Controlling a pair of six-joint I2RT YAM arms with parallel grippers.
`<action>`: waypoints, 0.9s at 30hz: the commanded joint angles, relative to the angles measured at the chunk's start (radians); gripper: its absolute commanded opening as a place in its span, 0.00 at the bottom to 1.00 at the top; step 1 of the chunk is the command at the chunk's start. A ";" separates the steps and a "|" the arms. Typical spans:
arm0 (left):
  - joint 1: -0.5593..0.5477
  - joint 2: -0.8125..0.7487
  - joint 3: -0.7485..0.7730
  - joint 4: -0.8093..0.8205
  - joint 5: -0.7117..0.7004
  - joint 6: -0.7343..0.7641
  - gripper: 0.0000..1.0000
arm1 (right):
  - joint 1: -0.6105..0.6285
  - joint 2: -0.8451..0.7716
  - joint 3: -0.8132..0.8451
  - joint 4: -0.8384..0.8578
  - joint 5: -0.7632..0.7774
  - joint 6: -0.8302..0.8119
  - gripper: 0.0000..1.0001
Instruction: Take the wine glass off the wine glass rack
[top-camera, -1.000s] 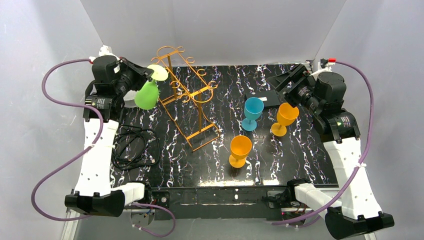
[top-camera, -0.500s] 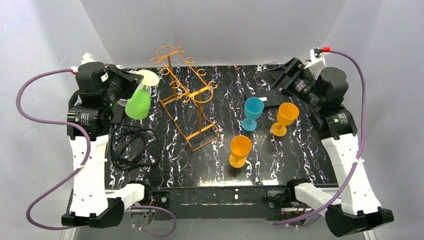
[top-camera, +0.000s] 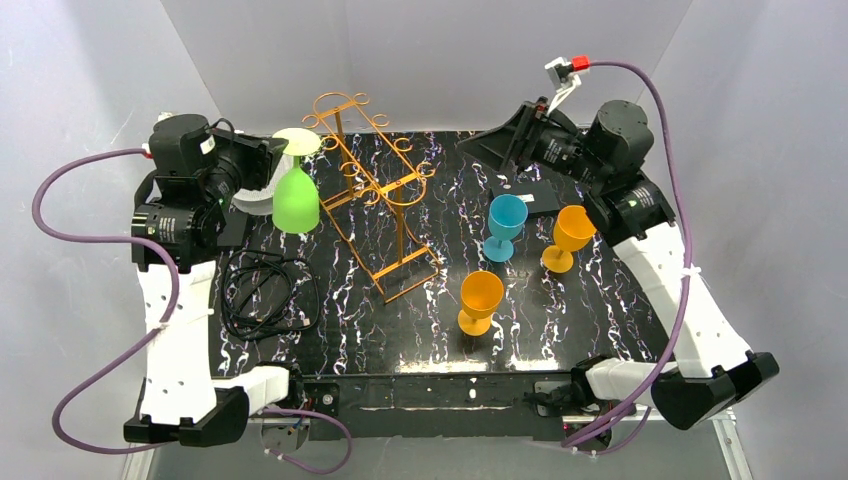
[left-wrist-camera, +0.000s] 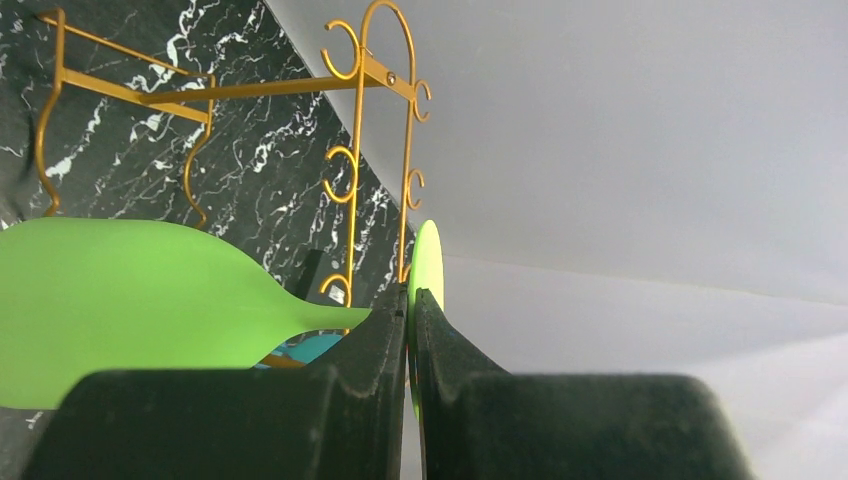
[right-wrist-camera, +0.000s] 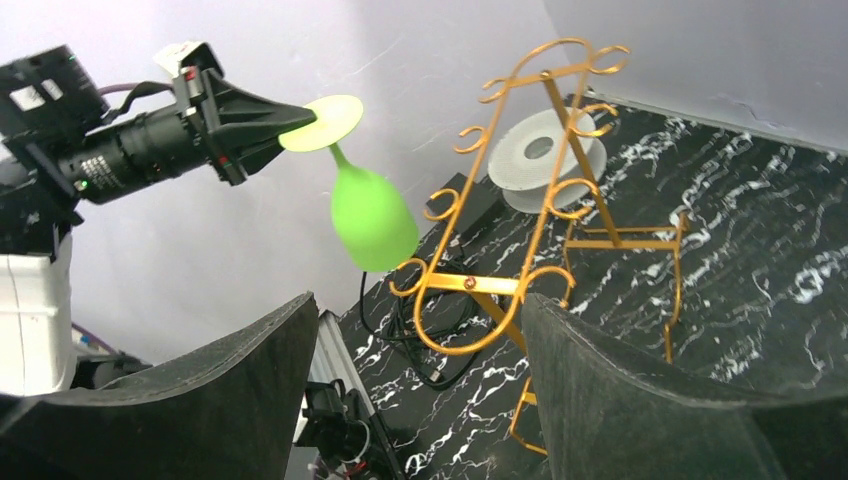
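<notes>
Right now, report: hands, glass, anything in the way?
Left hand shut on green glass foot, bowl down. Glass off the rack, close beside it. Right hand open, empty. Spool and cable lie nearby.

**Open near strip, crowded flanks**

The wine glass rack (top-camera: 378, 200) stands upright on the table (top-camera: 400, 335). It runs from the far left toward the near centre, and its scroll ends bar any level pass across. Close beside its left side the green wine glass (top-camera: 296, 203) hangs bowl-down from the shut left jaws; whether glass and frame touch cannot be told. A white spool (top-camera: 250, 207) lies behind that glass, and a cable coil (top-camera: 268, 295) lies nearer. To the right stand the blue glass (top-camera: 505, 225), the far orange glass (top-camera: 572, 232) and the near orange glass (top-camera: 480, 298), near one another. A flat black object (top-camera: 535, 197) lies beyond them. The near strip and the lane between rack and blue glass lie open. The right jaws, spread wide, hover high over the far right.
</notes>
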 joint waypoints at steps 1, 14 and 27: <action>-0.005 -0.007 0.063 -0.024 -0.013 -0.097 0.00 | 0.053 0.027 0.084 0.097 -0.038 -0.087 0.82; -0.004 0.044 0.111 -0.010 0.100 -0.242 0.00 | 0.142 0.146 0.172 0.205 -0.088 -0.168 0.82; -0.048 0.117 0.212 0.001 0.183 -0.385 0.00 | 0.206 0.201 0.214 0.245 -0.113 -0.188 0.82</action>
